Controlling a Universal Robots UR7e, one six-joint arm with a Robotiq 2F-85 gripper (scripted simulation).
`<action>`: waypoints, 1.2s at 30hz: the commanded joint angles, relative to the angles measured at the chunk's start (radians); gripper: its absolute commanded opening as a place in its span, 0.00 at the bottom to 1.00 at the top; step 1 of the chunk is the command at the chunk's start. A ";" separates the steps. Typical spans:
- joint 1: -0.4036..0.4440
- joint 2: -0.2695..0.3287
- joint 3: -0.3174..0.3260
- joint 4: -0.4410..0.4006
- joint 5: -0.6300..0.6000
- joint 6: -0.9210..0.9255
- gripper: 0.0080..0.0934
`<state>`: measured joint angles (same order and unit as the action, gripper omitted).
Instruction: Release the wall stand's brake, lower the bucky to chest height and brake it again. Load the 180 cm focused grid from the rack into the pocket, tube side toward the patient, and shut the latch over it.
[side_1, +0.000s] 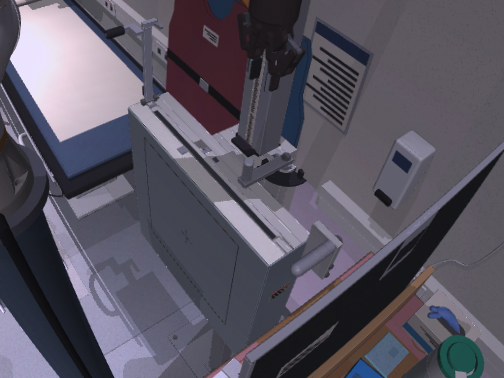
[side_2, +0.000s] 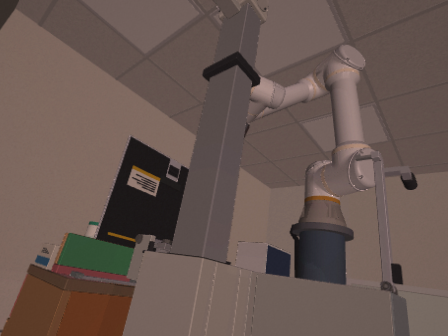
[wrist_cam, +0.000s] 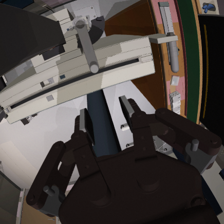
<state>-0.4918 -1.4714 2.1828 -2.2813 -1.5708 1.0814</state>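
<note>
The grey bucky (side_1: 200, 220) sits low on the wall stand's column (side_1: 262, 107), in the middle of the room. A long dark pocket slot (side_1: 215, 172) runs along its top. A grey lever (side_1: 260, 167) lies across the top at the column's foot, over a dark arc plate. A rounded handle (side_1: 312, 260) sticks out of the bucky's near end. A thin post (side_1: 147, 60) rises at its far end. A large black grid panel (side_1: 380, 295) leans in the rack at lower right. My gripper (side_1: 272, 57) hangs high beside the column, above the lever (wrist_cam: 86, 46). It is open and holds nothing.
Behind the bucky hang a red apron and a wall poster (side_1: 337, 75). A patient table (side_1: 70, 80) with a blue edge fills the upper left. A white wall box (side_1: 402, 170) is on the right. The arm's dark pedestal (side_2: 320, 252) stands by the bucky. The rack holds a green jar (side_1: 460, 357).
</note>
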 joint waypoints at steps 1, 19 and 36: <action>0.000 0.024 0.012 -0.037 0.000 0.000 0.42; 0.000 0.414 0.104 -0.522 0.000 0.000 0.42; 0.000 0.439 0.105 -0.547 0.000 0.000 0.42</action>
<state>-0.4916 -1.0315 2.2881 -2.8283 -1.5708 1.0815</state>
